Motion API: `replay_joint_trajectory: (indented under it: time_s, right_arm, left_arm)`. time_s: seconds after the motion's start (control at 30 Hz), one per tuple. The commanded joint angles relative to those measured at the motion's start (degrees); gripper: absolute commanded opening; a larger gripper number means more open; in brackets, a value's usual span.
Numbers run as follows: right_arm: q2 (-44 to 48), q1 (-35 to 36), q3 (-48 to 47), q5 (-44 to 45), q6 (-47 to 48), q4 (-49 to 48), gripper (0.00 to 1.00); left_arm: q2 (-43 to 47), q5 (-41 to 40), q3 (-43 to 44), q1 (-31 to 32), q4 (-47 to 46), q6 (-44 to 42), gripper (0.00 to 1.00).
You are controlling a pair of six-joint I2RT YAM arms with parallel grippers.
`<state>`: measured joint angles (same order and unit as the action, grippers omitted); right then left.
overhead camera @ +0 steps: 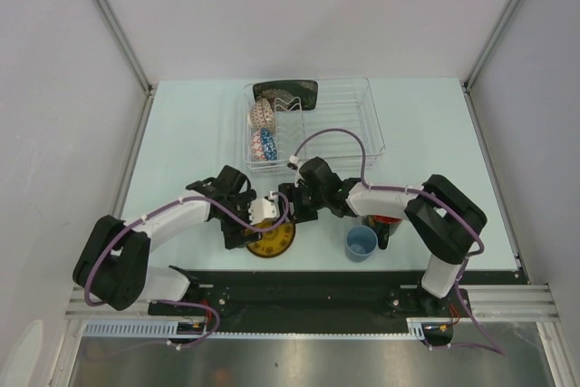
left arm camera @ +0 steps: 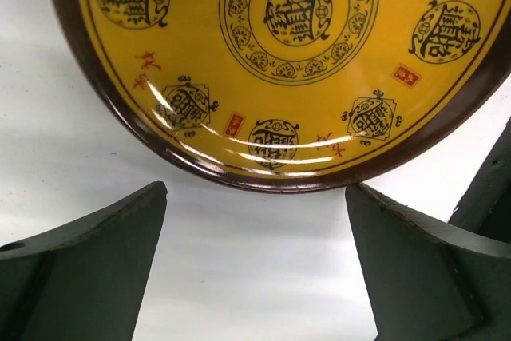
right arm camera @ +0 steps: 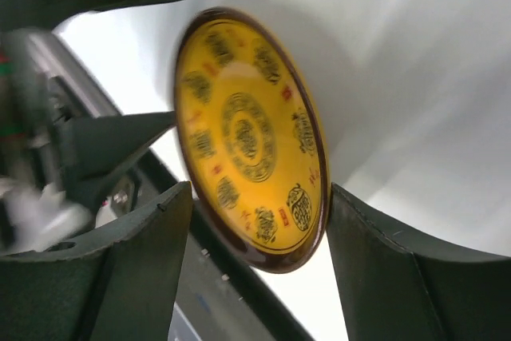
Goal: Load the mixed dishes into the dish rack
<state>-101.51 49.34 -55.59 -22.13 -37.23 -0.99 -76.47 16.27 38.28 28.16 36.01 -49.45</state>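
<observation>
Open room: bare table [overhead camera: 181,133] lies to the left of both grippers; the dish rack [overhead camera: 335,115] stands well beyond them, its right half free of dishes.
Edges: the near table edge lies just in front of the yellow dark-rimmed saucer [left arm camera: 287,61].
Left gripper [left arm camera: 255,197]: fingers spread wide and holding nothing; the saucer's rim sits just ahead of the fingertips, not between them.
Right gripper [right arm camera: 257,193]: fingers spread wide, one either side of the saucer's rim; whether either one touches it cannot be told.
Saucer: flat on the table, between the two grippers.
Cut off: the left wrist view loses the saucer's far part at the frame edge, where a dark blurred shape intrudes.
Hard to make out: the left side of the right wrist view is smeared.
Hidden: the black mug with red inside [overhead camera: 388,221] is mostly under the right arm, with the small light-blue cup [overhead camera: 361,244] just beside it.
</observation>
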Motion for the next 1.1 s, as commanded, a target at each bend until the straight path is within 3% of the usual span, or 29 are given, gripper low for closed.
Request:
replay_joint_trajectory:
  time_s: [0.0,0.23,0.37,0.63,0.7,0.77,1.07]
  right_arm:
    - [4.6,2.3,-0.6,-4.3,1.5,0.7,0.69]
    - [3.5,2.3,0.0,-6.2,1.5,-0.1,0.63]
    - [1.5,2.3,0.0,-7.4,1.4,-1.0,0.45]
    - [-0.7,2.2,0.0,-9.4,0.9,-3.0,0.28]
    - [-0.7,2.1,-0.1,-9.4,0.8,-3.0,0.20]
    - [-0.7,2.1,0.0,-9.2,0.9,-2.9,0.00]
    - [2.0,1.3,-0.1,-6.3,5.5,0.2,0.00]
  left_arm:
    - [0.7,3.9,2.7,0.7,-6.0,2.3,1.00]
    - [0.4,4.1,3.6,0.9,-6.3,3.0,1.00]
    - [0.2,4.0,3.6,0.9,-6.5,3.0,1.00]
    - [-0.2,4.3,3.6,1.1,-7.4,4.0,1.00]
    - [0.0,4.0,3.6,1.1,-7.3,4.0,1.00]
    - [0.3,3.8,3.6,1.1,-7.1,3.9,1.00]
    - [6.8,0.2,8.7,-0.7,-1.0,5.7,1.00]
